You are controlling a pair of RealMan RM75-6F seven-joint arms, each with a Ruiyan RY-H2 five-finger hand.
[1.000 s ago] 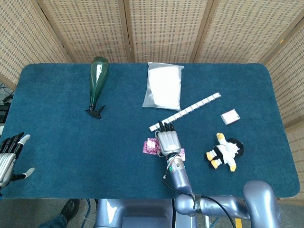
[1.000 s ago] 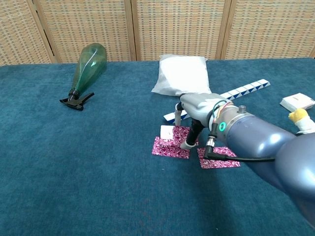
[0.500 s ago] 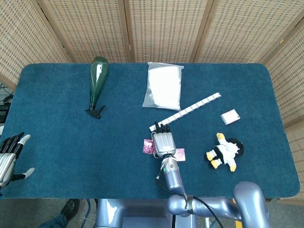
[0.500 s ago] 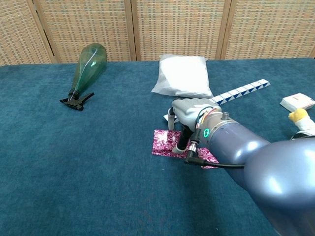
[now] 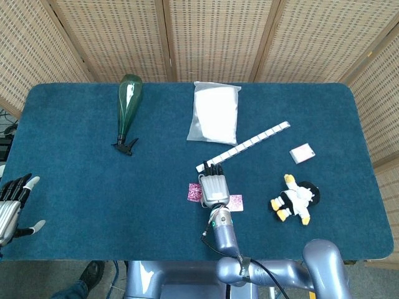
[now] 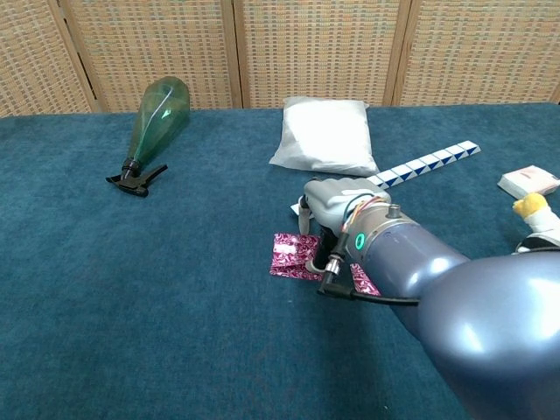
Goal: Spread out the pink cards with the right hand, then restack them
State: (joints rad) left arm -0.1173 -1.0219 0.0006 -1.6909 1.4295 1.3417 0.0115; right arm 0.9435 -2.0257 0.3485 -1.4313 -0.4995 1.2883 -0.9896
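Right hand (image 5: 213,187) palm-down over the pink cards (image 6: 294,255), fingers pointed away from the robot and pressed down among them; whether anything is actually pinched cannot be told, since the hand's own bulk and forearm hide the contact in both views. Directly beneath and to either side of that hand: one patch of pink showing past its left edge, another smaller patch (image 5: 235,202) peeking out on its right, toward the wrist. Spread along a line running left to right across the hand, so the gathering stroke probably has to travel sideways along that axis rather than forward. Just beyond the fingertips, a white-and-blue segmented strip (image 5: 244,147) lying on a diagonal, its near end close enough to be nudged by a forward reach. Farther out ahead, a white pouch (image 5: 216,113); well off to the left, a green spray bottle (image 5: 128,106) on its side; off to the right, a plush toy (image 5: 295,200) and a small white box (image 5: 302,152). Left hand (image 5: 14,202) far away at the table's near left edge, fingers apart, holding nothing, and much the farther of the two from the cards.
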